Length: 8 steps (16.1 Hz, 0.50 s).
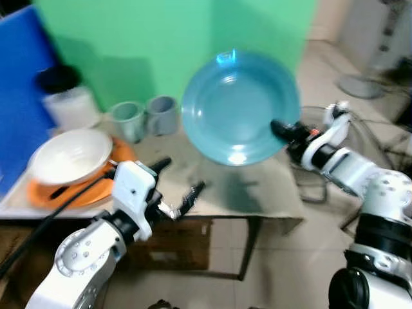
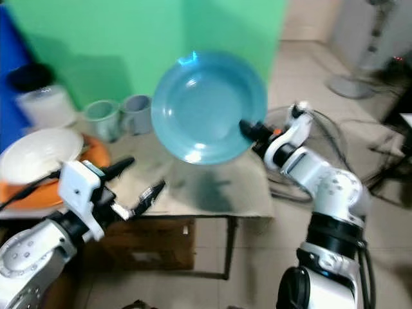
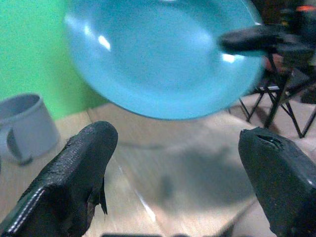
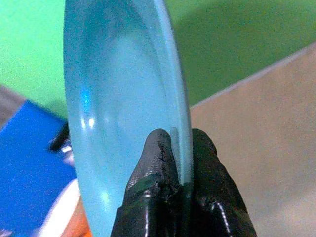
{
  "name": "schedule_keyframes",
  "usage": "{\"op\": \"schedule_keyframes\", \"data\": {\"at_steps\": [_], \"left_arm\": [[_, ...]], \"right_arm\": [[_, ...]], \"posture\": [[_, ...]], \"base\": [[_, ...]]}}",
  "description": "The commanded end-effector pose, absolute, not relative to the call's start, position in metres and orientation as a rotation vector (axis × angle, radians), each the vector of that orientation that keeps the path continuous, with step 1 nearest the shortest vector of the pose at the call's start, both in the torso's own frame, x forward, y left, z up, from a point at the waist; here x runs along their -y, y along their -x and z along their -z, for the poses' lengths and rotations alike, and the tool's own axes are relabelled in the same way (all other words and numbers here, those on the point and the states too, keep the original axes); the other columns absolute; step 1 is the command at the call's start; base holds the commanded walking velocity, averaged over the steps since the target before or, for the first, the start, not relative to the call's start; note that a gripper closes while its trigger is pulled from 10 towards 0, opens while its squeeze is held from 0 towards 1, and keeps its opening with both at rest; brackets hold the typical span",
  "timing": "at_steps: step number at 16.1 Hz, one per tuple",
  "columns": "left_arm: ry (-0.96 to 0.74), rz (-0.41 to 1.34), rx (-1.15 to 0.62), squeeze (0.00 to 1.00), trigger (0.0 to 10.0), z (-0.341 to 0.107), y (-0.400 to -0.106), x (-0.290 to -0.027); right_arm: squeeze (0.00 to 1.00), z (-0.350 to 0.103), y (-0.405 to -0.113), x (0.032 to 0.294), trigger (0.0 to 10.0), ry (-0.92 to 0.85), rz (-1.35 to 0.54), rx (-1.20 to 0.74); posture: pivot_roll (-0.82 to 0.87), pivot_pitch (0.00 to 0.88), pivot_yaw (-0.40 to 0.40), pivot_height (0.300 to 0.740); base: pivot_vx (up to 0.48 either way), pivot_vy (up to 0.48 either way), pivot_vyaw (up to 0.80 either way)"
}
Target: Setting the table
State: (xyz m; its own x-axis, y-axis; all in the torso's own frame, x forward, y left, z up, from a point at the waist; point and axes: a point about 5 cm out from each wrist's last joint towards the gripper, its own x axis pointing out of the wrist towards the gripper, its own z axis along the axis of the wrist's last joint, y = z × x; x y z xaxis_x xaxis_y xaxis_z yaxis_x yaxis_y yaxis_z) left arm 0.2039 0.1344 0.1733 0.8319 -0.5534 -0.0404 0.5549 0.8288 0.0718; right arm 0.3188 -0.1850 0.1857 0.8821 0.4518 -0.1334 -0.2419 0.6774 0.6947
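Note:
A large teal plate (image 1: 239, 106) hangs tilted in the air above the table's right half, its face turned toward me. My right gripper (image 1: 280, 129) is shut on its right rim, one finger (image 4: 157, 168) on each side of the edge. My left gripper (image 1: 180, 183) stands open low over the table's front edge, left of and below the plate, with nothing between its fingers (image 3: 79, 173). A white bowl (image 1: 69, 154) rests on an orange plate (image 1: 45, 193) at the table's left. Two grey-green mugs (image 1: 129, 119) stand behind them.
The wooden table (image 1: 238, 193) ends just right of the plate's shadow. A white jar with a black lid (image 1: 67, 96) stands at the back left, by a blue panel (image 1: 19, 84). A green wall (image 1: 161, 38) rises behind. Cables and a dark stand (image 1: 322, 180) lie on the floor at right.

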Motion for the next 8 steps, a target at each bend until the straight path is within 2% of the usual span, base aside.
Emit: {"op": "schedule_keyframes", "data": {"at_steps": [1,2,4,7,8], "left_arm": [[-0.112,0.499,0.02,0.0,10.0,-0.18,-0.208,-0.138],[-0.154,0.402,0.022,0.0,10.0,-0.178,-0.214,-0.141],[-0.179,0.317,0.013,0.0,10.0,-0.171,-0.22,-0.144],[-0.195,0.293,0.029,0.0,10.0,-0.173,-0.225,-0.143],[-0.194,0.279,0.033,0.0,10.0,-0.174,-0.226,-0.145]], "right_arm": [[0.0,-0.195,-0.311,0.189,10.0,-0.638,-0.339,-0.242],[0.0,-0.201,-0.304,0.19,10.0,-0.547,-0.274,-0.181],[0.0,-0.202,-0.291,0.188,10.0,-0.537,-0.231,-0.146],[0.0,-0.206,-0.279,0.185,10.0,-0.587,-0.23,-0.115],[0.0,-0.207,-0.278,0.186,10.0,-0.521,-0.206,-0.1]], "posture": [[-0.05,0.0,0.058,0.74],[-0.05,0.0,0.064,0.74],[-0.07,0.0,0.07,0.74],[-0.08,0.0,0.072,0.74],[-0.08,0.0,0.069,0.74]], "base": [[0.0,0.0,-0.77],[0.0,0.0,-0.77],[0.0,0.0,-0.78],[0.0,0.0,-0.78],[0.0,0.0,-0.79]]}}
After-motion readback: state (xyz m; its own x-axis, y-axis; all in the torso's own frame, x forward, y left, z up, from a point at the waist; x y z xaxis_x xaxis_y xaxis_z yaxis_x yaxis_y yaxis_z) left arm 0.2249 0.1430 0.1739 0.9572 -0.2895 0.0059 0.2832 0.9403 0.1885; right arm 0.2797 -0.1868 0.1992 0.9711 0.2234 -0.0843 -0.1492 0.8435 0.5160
